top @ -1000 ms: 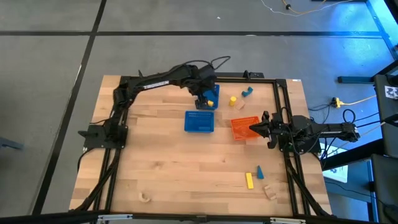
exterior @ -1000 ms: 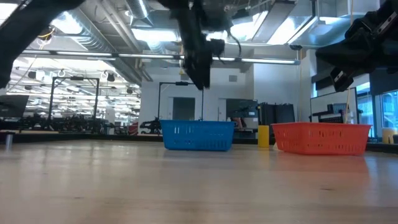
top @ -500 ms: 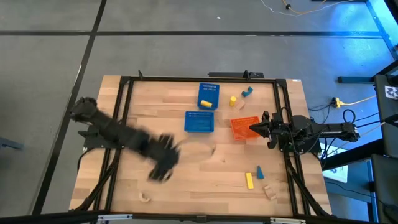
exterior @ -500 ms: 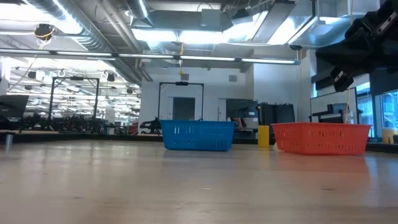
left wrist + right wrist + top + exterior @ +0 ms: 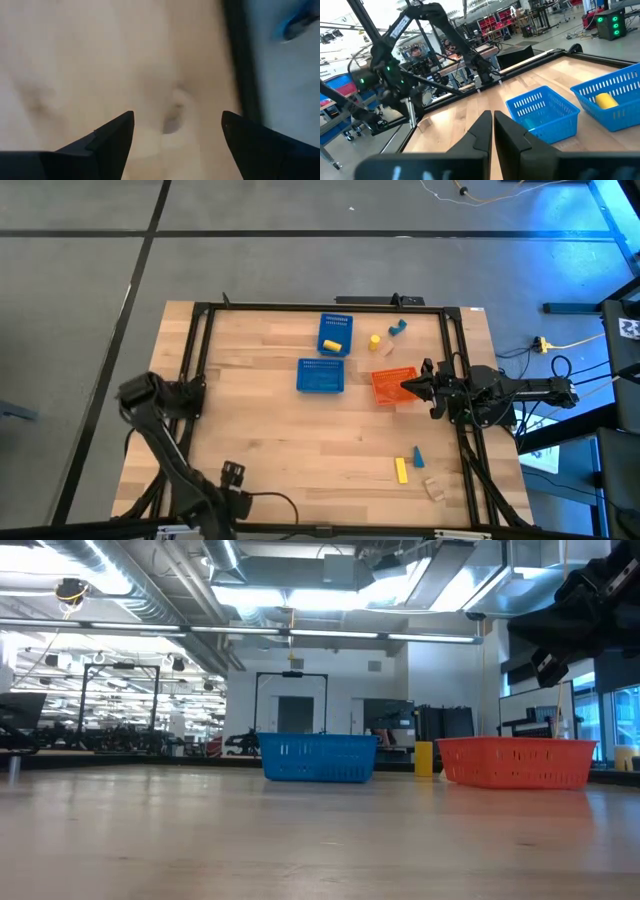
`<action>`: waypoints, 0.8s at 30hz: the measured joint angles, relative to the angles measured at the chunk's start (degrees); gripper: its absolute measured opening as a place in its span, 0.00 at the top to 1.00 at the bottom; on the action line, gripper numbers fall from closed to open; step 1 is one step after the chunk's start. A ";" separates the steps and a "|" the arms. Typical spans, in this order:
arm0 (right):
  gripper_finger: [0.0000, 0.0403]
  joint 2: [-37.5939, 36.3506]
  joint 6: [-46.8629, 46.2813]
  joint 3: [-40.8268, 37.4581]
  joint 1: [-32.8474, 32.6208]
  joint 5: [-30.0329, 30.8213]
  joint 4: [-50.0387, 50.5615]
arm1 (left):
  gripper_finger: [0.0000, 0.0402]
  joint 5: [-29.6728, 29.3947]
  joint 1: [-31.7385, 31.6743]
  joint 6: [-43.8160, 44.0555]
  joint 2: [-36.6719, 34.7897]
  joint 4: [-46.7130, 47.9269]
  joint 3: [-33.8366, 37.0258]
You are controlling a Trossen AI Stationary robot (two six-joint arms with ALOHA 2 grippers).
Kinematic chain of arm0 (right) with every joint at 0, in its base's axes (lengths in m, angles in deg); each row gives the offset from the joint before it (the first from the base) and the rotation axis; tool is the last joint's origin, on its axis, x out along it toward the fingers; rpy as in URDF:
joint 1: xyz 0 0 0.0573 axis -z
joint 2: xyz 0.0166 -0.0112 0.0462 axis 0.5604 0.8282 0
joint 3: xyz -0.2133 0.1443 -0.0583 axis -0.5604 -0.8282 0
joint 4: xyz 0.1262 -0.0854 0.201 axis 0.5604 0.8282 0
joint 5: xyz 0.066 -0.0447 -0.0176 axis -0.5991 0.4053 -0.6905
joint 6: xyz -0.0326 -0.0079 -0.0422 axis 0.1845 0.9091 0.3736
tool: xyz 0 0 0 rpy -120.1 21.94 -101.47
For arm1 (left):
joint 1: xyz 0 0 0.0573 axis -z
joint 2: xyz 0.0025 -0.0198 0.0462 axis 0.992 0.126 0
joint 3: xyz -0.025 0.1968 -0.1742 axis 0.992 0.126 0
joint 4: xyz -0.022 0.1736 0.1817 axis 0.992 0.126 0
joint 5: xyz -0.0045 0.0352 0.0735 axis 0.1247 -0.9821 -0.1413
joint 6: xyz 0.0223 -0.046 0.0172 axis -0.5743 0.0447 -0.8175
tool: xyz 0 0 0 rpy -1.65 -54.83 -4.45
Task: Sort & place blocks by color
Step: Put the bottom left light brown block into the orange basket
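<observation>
My left gripper [image 5: 232, 476] hangs open over the table's near left corner. In the left wrist view its fingers [image 5: 177, 125] stand wide apart above a blurred pale wooden shape [image 5: 172, 116] on the table. My right gripper [image 5: 405, 387] is shut and waits over the orange basket [image 5: 392, 388]. One yellow block [image 5: 335, 345] lies in the far blue basket [image 5: 336, 335]. A yellow cylinder [image 5: 374, 340], a blue block [image 5: 397, 329] and a wooden block [image 5: 383, 351] stand at the far side. A yellow bar [image 5: 401, 470], a blue cone [image 5: 418, 456] and a wooden block [image 5: 433, 488] lie near right.
A second blue basket [image 5: 321, 375] sits mid-table, left of the orange one. Black frame rails [image 5: 190, 380] run along the table's left, right and far sides. Bare wood lies between the baskets and the near edge. The low view shows the blue basket [image 5: 318, 758] and orange basket [image 5: 515, 762].
My left arm has swung fast from above the far blue basket, across the table's middle, to the near left corner. It has dropped out of the low view. The right arm and all the blocks have kept still.
</observation>
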 joint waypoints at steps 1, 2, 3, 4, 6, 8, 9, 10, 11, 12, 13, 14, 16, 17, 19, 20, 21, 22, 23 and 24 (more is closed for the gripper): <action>0.95 0.02 0.00 0.00 0.00 0.00 -0.01 | 0.27 0.72 -0.38 0.02 1.10 -0.06 0.00; 0.95 0.02 0.00 0.00 -0.02 0.00 0.01 | 0.27 1.31 -0.70 0.02 2.09 -0.37 -0.07; 0.95 0.02 0.00 0.00 -0.01 0.00 0.01 | 0.27 2.00 -0.93 0.02 3.11 -0.47 -0.11; 0.95 0.02 0.00 0.00 -0.02 0.00 -0.01 | 0.27 2.75 -0.99 0.06 3.94 -0.42 -0.07; 0.95 0.02 0.00 0.00 -0.02 0.00 0.01 | 0.27 3.96 -0.79 0.86 4.95 -0.95 -0.07; 0.95 0.02 0.00 0.00 -0.01 0.00 -0.01 | 0.28 4.97 -0.11 1.60 5.39 -2.93 -0.07; 0.95 0.02 0.00 0.00 -0.01 0.00 0.01 | 0.29 4.82 0.32 1.66 5.60 -3.70 -0.07; 0.95 0.02 0.00 0.00 0.00 0.00 -0.01 | 0.30 4.53 0.65 1.74 5.70 -3.98 -0.07; 0.95 0.02 0.00 0.00 -0.01 0.00 0.00 | 0.32 4.15 0.90 1.99 5.71 -3.96 0.01; 0.95 0.02 0.00 0.00 -0.02 0.00 0.01 | 0.33 3.62 1.07 2.73 5.65 -4.19 0.34; 0.95 0.02 0.00 0.00 -0.02 0.00 -0.01 | 0.36 3.36 1.01 3.52 5.62 -4.33 0.75; 0.95 0.02 0.00 0.00 -0.01 0.00 0.01 | 0.38 3.24 0.85 4.01 5.63 -4.38 1.30; 0.95 0.02 0.00 0.00 0.00 0.00 0.00 | 0.45 3.09 0.75 4.29 5.64 -4.65 2.58; 0.95 0.02 0.00 0.00 0.00 0.00 0.01 | 0.49 3.05 0.61 4.33 5.64 -5.16 3.21; 0.95 0.02 0.00 0.00 -0.01 0.00 0.01 | 0.58 3.55 0.17 4.35 5.64 -6.94 4.44; 0.95 0.02 0.00 0.00 -0.02 0.00 0.01 | 0.63 4.39 -0.03 4.33 5.64 -8.27 5.14; 0.95 0.02 0.00 0.00 -0.02 0.00 -0.01 | 0.69 5.00 -0.25 4.33 5.67 -9.32 5.59; 0.95 0.02 0.00 0.00 0.00 0.00 -0.01 | 0.74 5.51 -0.46 4.26 5.69 -9.96 5.89; 0.95 0.02 -0.02 0.00 0.00 0.00 0.01 | 0.79 6.06 -0.71 3.55 5.69 -10.17 5.97; 0.95 0.02 0.00 0.00 -0.02 0.00 -0.01 | 0.83 6.60 -1.04 2.65 5.65 -10.03 5.96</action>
